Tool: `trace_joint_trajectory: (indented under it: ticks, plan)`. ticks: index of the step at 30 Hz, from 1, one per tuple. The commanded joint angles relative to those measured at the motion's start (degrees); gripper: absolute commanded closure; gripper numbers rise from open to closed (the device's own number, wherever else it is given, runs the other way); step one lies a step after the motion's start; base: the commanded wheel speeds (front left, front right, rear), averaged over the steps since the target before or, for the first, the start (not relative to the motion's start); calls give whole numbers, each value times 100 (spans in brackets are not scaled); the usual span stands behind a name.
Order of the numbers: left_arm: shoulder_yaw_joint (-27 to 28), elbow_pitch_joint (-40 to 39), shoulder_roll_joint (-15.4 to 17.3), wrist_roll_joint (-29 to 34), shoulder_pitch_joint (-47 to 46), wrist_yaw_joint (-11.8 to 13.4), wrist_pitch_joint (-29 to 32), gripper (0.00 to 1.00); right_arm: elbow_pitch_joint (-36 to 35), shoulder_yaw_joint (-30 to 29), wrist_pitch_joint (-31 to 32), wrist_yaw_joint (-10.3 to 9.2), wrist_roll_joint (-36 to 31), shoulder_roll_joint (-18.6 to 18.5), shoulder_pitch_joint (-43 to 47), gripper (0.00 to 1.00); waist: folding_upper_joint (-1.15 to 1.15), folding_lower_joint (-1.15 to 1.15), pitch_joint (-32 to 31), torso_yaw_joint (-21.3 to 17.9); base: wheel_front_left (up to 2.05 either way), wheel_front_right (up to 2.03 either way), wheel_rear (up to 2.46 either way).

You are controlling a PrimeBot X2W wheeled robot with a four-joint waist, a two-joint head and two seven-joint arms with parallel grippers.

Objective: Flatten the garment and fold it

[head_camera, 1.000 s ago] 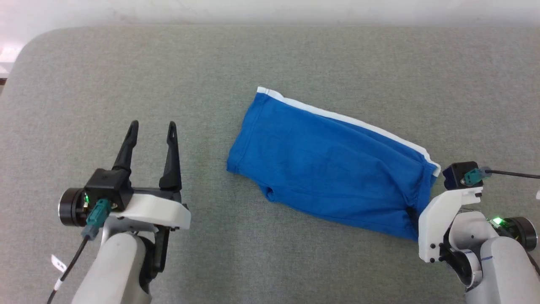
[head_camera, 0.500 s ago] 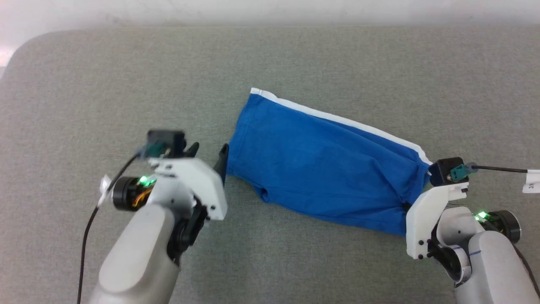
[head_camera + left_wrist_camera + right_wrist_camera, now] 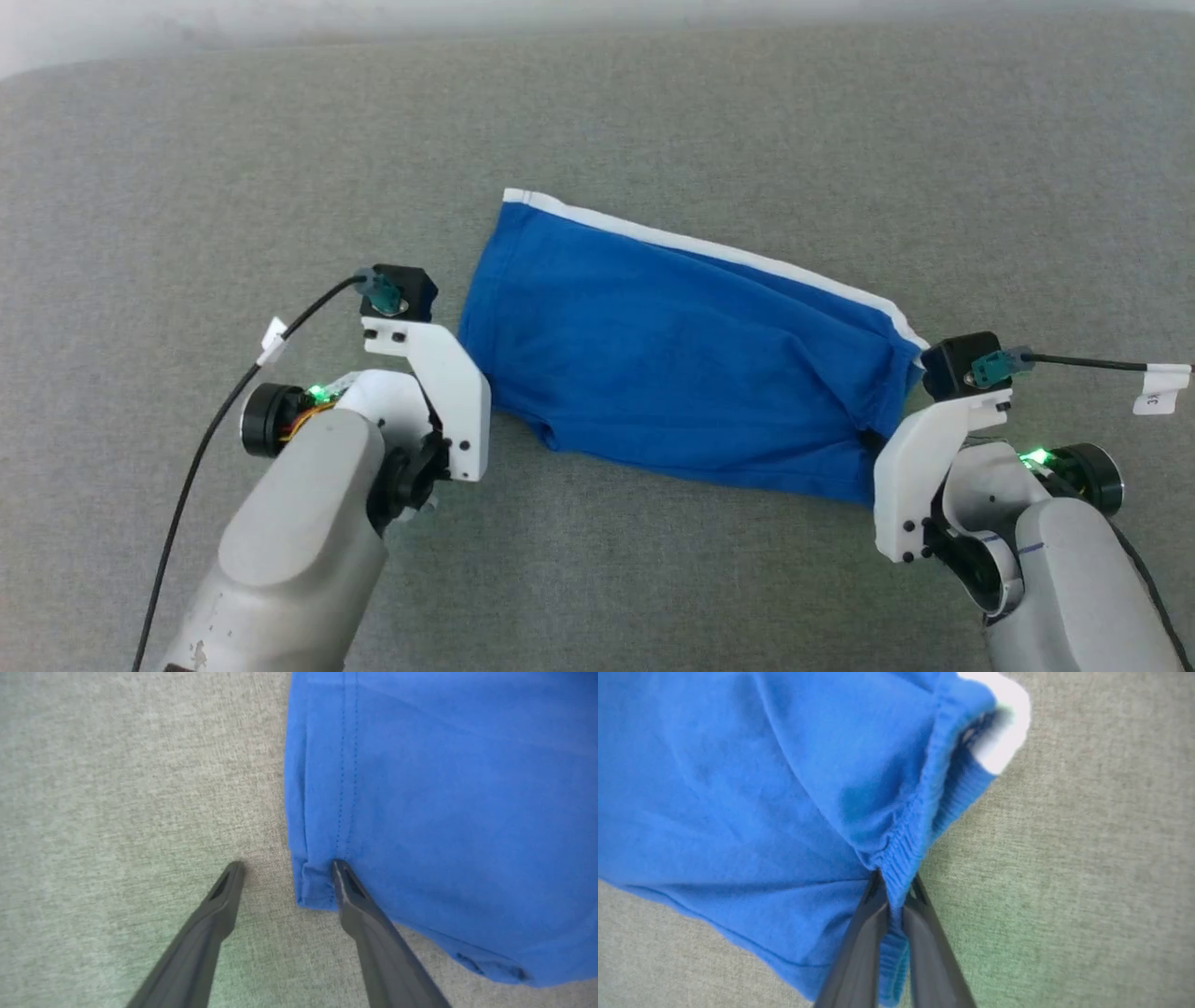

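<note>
On the grey woven surface [image 3: 280, 140], one item: bright blue shorts [image 3: 672, 355], lying slantwise between the two arms, mostly flat, with shallow wrinkles gathering toward the waist end. A white side stripe [image 3: 709, 250] runs along the far edge. Fabric: thin knit, judged very light, soft and limp. It should sag and drape when lifted, hold no shape of its own, and drag rather than glide on the coarse cover. Nothing fragile. Best holds, as judged: the thickened edges, namely the gathered elastic waistband [image 3: 906, 835] and the double-stitched leg hem [image 3: 322, 812], taken at the corners so that a pull between them draws the cloth flat. Right tool [image 3: 895, 879]: fingers closed together on the near end of the waistband, fabric bunched between them. Left tool [image 3: 286, 865]: fingers apart and gripping nothing, set at the near corner of the leg hem, one fingertip over bare surface, the other at the blue fabric just inside the stitching. Caution: the shorts lie doubled, so a shallow pinch at the hem may catch the top layer alone.
</note>
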Motion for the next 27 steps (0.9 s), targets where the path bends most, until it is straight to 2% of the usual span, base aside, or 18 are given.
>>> trace_joint_trajectory:
  ticks: [1,3,7,11,16,20,27]
  plan:
    - [-119,247,-80,-108,137,-139,156,83,103,-2,0,-13,0,-1,8,100,0,0,39,-50,0,0,0]
    - [-160,311,-121,-184,194,-260,152,100,106,-13,-7,-13,0,-1,8,100,0,0,52,-55,0,0,0]
    - [-151,347,-177,-265,204,-407,-95,100,114,-68,-7,-13,-19,-1,15,100,0,0,38,-21,0,0,0]
    - [-33,399,-211,-336,117,-431,-415,100,97,-113,21,-13,-33,-2,15,100,0,0,-17,33,0,0,0]
    - [345,248,-188,-563,144,-363,-936,100,27,-58,30,-13,36,-81,21,100,0,0,-151,99,0,0,0]
    - [725,-132,-94,-808,440,-252,-1304,100,-56,48,74,-13,157,-304,55,100,0,0,-287,183,0,0,0]
    - [926,-1015,0,-1032,1355,-74,-1441,100,-175,240,311,-13,398,-769,266,100,0,0,-487,366,0,0,0]
